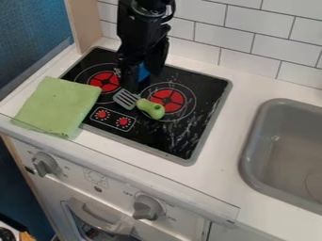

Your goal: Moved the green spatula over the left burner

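Green spatula (151, 108) lies left of the frame's centre, below the black gripper (131, 83); whether that's open or closed, I can't tell.

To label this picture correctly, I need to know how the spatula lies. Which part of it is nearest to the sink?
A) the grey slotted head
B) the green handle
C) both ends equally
B: the green handle is on the sink side, while the grey slotted head is farther from it.
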